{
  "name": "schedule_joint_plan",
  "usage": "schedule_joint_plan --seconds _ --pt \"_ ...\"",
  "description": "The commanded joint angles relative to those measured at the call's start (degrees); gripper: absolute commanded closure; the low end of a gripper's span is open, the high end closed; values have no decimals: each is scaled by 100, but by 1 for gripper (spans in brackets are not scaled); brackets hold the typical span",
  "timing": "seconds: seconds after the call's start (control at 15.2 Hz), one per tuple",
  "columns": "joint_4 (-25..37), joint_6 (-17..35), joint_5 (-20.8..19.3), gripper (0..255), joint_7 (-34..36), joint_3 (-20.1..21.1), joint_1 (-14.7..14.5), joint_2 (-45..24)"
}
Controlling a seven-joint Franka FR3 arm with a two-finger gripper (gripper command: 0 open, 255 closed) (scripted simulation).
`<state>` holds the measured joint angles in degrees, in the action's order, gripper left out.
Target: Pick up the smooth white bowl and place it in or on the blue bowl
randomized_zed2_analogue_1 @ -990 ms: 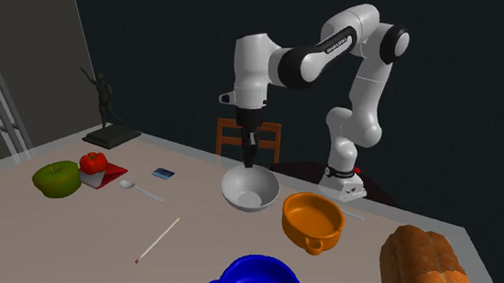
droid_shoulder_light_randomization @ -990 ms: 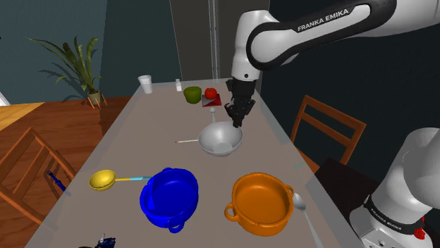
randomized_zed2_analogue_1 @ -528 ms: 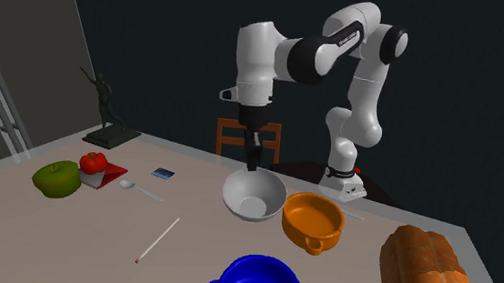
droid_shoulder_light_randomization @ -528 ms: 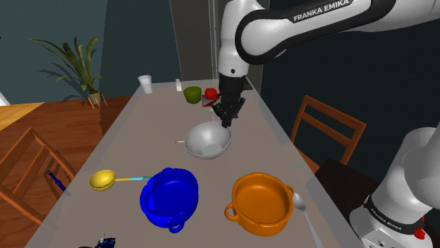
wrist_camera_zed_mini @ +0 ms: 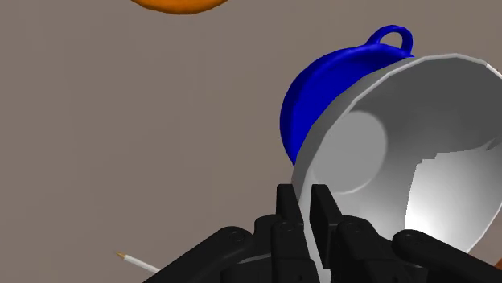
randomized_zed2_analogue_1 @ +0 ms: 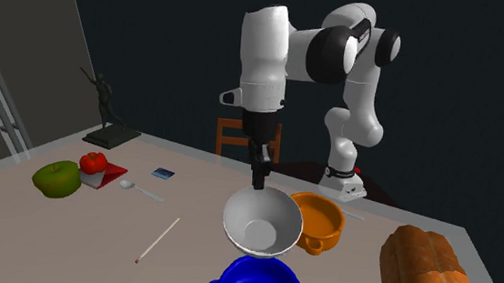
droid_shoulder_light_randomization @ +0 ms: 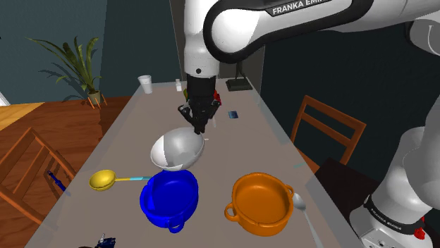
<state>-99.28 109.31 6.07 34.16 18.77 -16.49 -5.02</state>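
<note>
White bowl (droid_shoulder_light_randomization: 178, 150) is off the table (droid_shoulder_light_randomization: 125, 137). A second ago it sat flat near the middle of the table. Half a second ago it was lifted and tipping. Now it hangs tilted close over the blue bowl (droid_shoulder_light_randomization: 169, 199), with the orange pot (droid_shoulder_light_randomization: 262, 203) off to the shoulder view's right.

Judgement: pick done, carry nearly done; what remains is the lowering and the release.

My gripper (wrist_camera_zed_mini: 310, 203) is closed narrow on the bowl's rim. In the wrist view the rim runs between the two fingers, one inside the wall and one outside. The bowl hangs below the fingertips by that one edge, with its mouth turned sideways.

In the second exterior view its lower edge overlaps the blue rim. Whether they touch, I cannot tell.
</note>
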Motion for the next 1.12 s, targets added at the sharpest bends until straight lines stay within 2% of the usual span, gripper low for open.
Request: schedule_joint_plan --seconds 0.0,0.2,1.06 --pt "422 -125 -131 255 265 88 -132 -283" --pt "1124 -345 -357 255 651 200 -374 -756" --pt "207 630 -356 255 573 179 -364 -821"
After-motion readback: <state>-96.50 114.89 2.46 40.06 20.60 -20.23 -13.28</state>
